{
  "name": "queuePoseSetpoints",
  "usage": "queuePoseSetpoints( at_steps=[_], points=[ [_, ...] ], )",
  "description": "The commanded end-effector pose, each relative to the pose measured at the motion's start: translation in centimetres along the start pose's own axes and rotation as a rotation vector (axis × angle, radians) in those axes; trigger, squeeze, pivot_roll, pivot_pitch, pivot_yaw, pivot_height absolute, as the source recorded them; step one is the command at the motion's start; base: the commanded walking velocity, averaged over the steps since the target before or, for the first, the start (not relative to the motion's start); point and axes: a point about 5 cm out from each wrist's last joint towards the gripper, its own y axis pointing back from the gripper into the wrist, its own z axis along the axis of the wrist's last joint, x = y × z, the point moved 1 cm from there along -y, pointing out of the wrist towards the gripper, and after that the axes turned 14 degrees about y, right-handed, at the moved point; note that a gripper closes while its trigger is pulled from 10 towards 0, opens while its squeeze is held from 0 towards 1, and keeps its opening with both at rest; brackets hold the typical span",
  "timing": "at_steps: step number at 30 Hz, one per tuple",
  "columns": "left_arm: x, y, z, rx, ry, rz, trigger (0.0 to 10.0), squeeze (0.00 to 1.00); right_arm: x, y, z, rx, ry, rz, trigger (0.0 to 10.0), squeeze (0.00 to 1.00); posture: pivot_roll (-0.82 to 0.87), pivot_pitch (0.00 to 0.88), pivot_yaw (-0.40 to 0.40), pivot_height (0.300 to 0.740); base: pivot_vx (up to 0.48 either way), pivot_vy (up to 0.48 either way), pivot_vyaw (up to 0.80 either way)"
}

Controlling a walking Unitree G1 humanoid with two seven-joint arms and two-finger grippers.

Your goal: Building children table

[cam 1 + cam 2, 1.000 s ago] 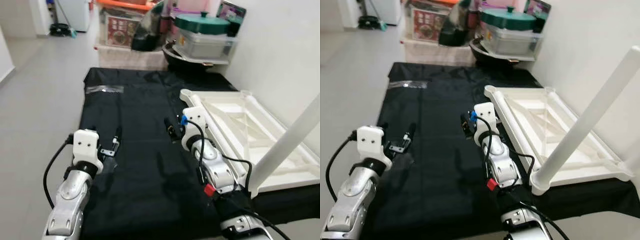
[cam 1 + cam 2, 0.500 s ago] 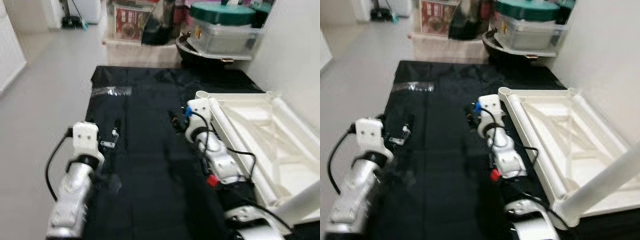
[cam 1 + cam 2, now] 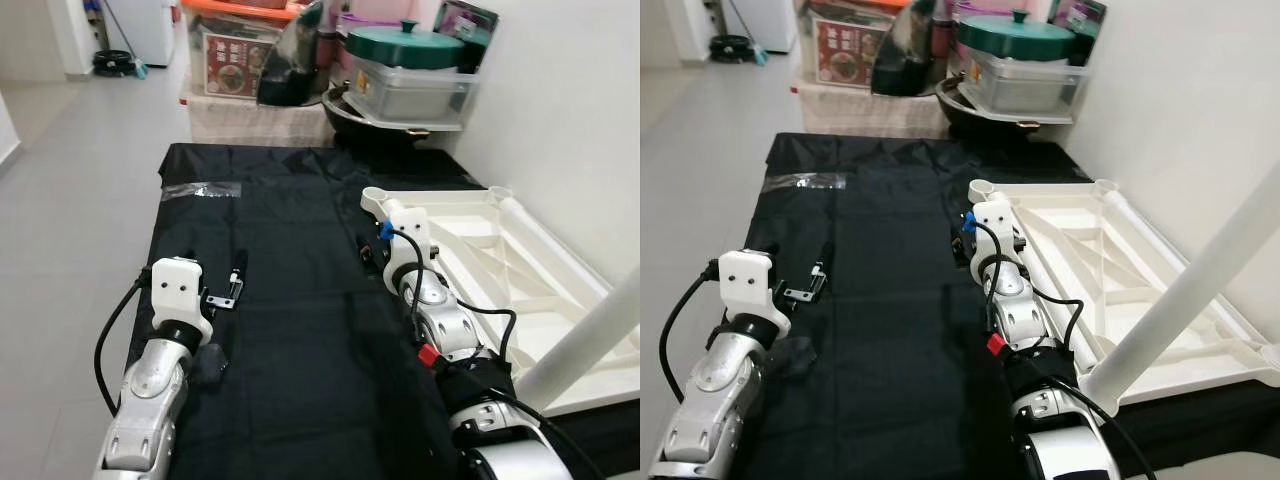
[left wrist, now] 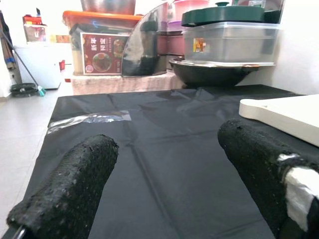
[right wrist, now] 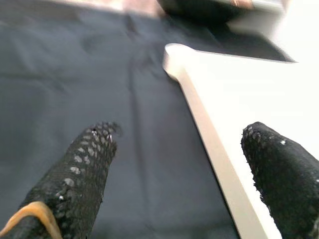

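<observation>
On the left, the left pincer (image 3: 238, 272) hovers low over the black sheet (image 3: 290, 330) that covers the work table, its fingers (image 4: 75, 184) spread apart with nothing between them. It probably waits there, free to steady or fetch a part. The sheet itself looks laid down as a work mat, so white plastic pieces stay clean and easy to spot. A strip of clear tape (image 3: 200, 189) lies near its far left corner, well apart from both arms.

Toward the middle, the right pincer (image 3: 366, 253) reaches forward beside the far left corner of the table top (image 3: 500, 270). Its fingers (image 5: 79, 169) are also apart and empty, one over the sheet and one over the white edge, as if lining up to grip the rim.

To the right, the table top lies upside down on the sheet against the wall, ribs facing up, which exposes the corner sockets (image 3: 374, 195) for legs. One white leg (image 3: 1180, 290) already stands in the near left corner, so the build seems partly done.

Behind the sheet, stacked storage boxes (image 3: 410, 80) and a dark pan sit out of the way.
</observation>
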Motion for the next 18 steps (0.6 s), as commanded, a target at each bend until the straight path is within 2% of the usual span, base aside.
queuePoseSetpoints(
  at_steps=[1,2,3,4,6,11,15,18],
  points=[
    [0.0,0.0,-0.4,0.020,-0.008,0.002,10.0,0.00,-1.2,-0.6,-1.7,0.107,-0.067,-0.046,10.0,0.00,0.07,0.000,-0.149,0.740,0.000,0.000,0.00],
    [0.0,0.0,-0.4,0.020,-0.008,0.002,10.0,0.00,-1.2,-0.6,-1.7,0.107,-0.067,-0.046,10.0,0.00,0.07,0.000,-0.149,0.740,0.000,0.000,0.00],
    [-0.1,0.0,-0.4,0.020,-0.008,0.003,10.0,0.00,-1.8,-0.8,-2.4,0.151,-0.107,-0.069,10.0,0.00,0.07,0.000,-0.151,0.740,0.000,0.000,0.00],
    [0.0,0.0,-0.4,0.021,-0.010,0.005,10.0,0.00,-2.7,-1.0,-2.9,0.178,-0.119,-0.098,10.0,0.00,0.08,0.000,-0.154,0.740,0.000,0.000,0.00],
    [0.0,0.1,-0.4,0.021,-0.011,0.007,10.0,0.00,-3.3,-1.1,-3.2,0.190,-0.121,-0.117,10.0,0.00,0.08,0.000,-0.154,0.740,0.000,0.000,0.00],
    [0.1,0.2,-0.5,0.024,-0.014,0.010,10.0,0.00,-4.0,-1.3,-3.7,0.217,-0.122,-0.108,10.0,0.00,0.08,0.000,-0.157,0.740,0.000,0.000,0.00],
    [0.0,0.2,-0.5,0.026,-0.016,0.012,10.0,0.00,-3.2,-1.4,-3.7,0.215,-0.136,-0.033,10.0,0.00,0.09,0.000,-0.159,0.740,0.000,0.000,0.00],
    [0.0,0.2,-0.6,0.029,-0.016,0.013,10.0,0.00,-1.8,-1.5,-3.4,0.190,-0.120,0.052,10.0,0.00,0.09,0.000,-0.157,0.740,0.000,0.000,0.00]
  ],
)
